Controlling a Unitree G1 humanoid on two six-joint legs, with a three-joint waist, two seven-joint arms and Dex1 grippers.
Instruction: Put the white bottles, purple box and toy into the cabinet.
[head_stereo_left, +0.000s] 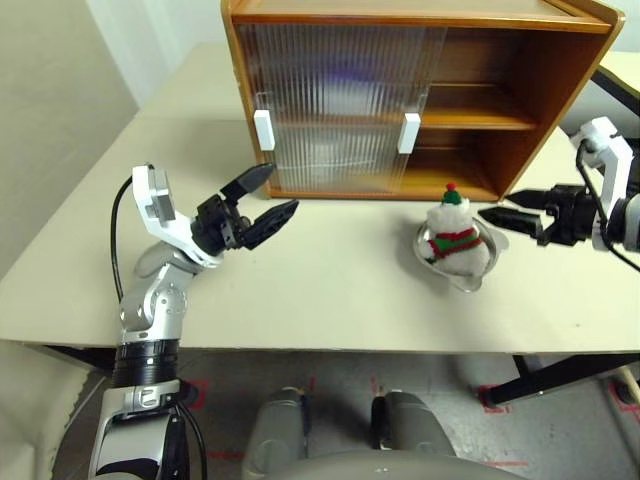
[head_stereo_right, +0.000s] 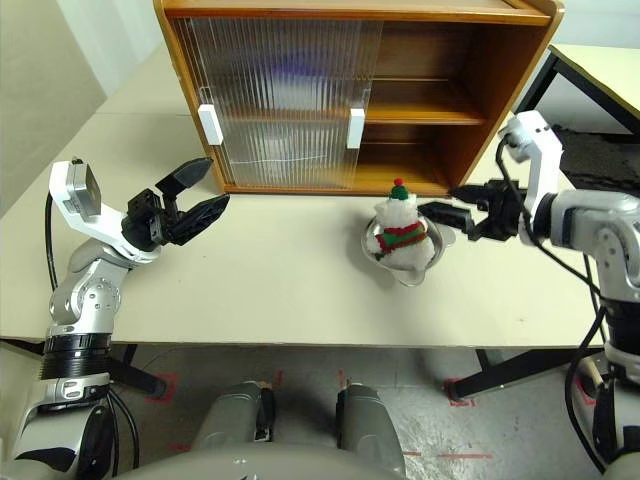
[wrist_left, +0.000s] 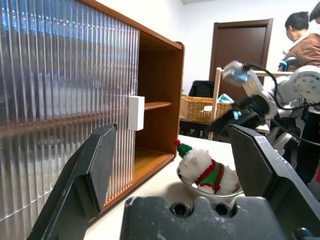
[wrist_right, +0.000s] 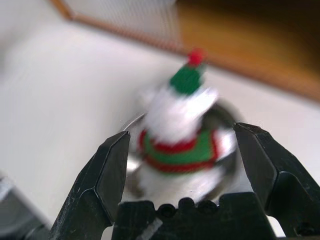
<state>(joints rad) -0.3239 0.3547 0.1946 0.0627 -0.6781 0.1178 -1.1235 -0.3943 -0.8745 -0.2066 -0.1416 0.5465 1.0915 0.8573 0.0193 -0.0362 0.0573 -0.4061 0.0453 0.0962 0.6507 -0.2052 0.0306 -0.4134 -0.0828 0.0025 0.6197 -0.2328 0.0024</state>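
Open right hand (wrist_right: 182, 165) faces fluffy white snowman plush (head_stereo_left: 456, 238) in fragile, slippery clear glass dish (head_stereo_left: 428, 252); pinch soft, light body; left hand (head_stereo_left: 262, 205) open, idle.

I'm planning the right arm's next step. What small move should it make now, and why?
Probably ease the right claw forward and around the toy, then close. Its fingers stand open just beside the snowman, which sits in its metal dish on the table, in front of the cabinet's open right half.
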